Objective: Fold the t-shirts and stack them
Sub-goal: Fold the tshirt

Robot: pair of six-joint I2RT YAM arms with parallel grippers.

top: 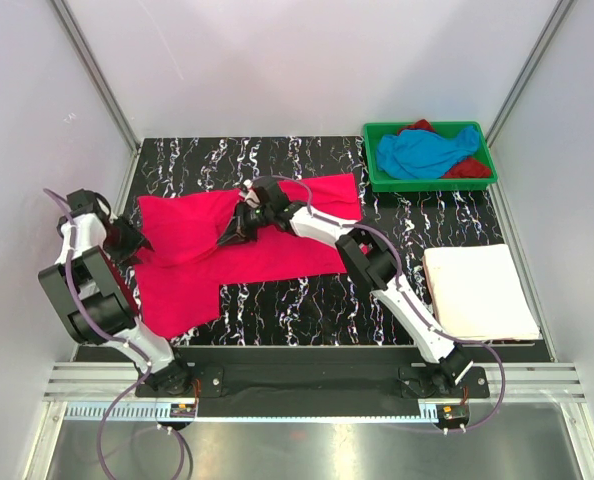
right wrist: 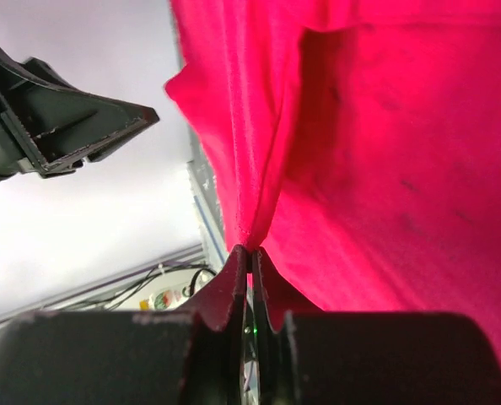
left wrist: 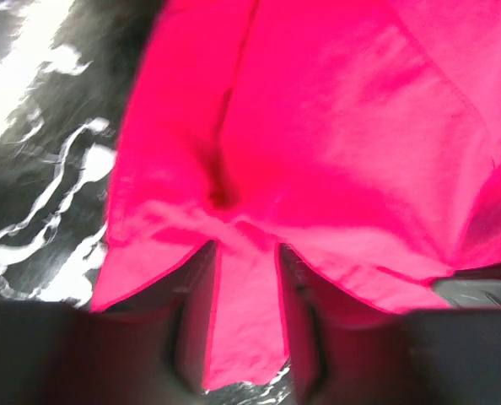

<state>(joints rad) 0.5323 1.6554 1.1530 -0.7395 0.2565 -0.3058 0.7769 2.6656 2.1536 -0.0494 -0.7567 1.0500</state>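
A hot pink t-shirt (top: 277,250) lies spread on the black marbled table, its left part folded over. My left gripper (top: 137,243) is at the shirt's left edge. In the left wrist view its jaws (left wrist: 246,249) stand apart, with a strip of the pink cloth (left wrist: 335,126) lying between them. My right gripper (top: 235,228) is over the middle of the shirt, shut (right wrist: 250,251) on a raised fold of the pink cloth (right wrist: 385,152). A folded white t-shirt (top: 477,292) rests at the right. A sky blue t-shirt (top: 432,152) and a dark red one (top: 469,168) lie bunched in the tray.
The green plastic tray (top: 432,184) stands at the back right corner. White walls with metal posts close in the table on three sides. A black part of the left arm (right wrist: 65,126) shows in the right wrist view, close to the lifted fold.
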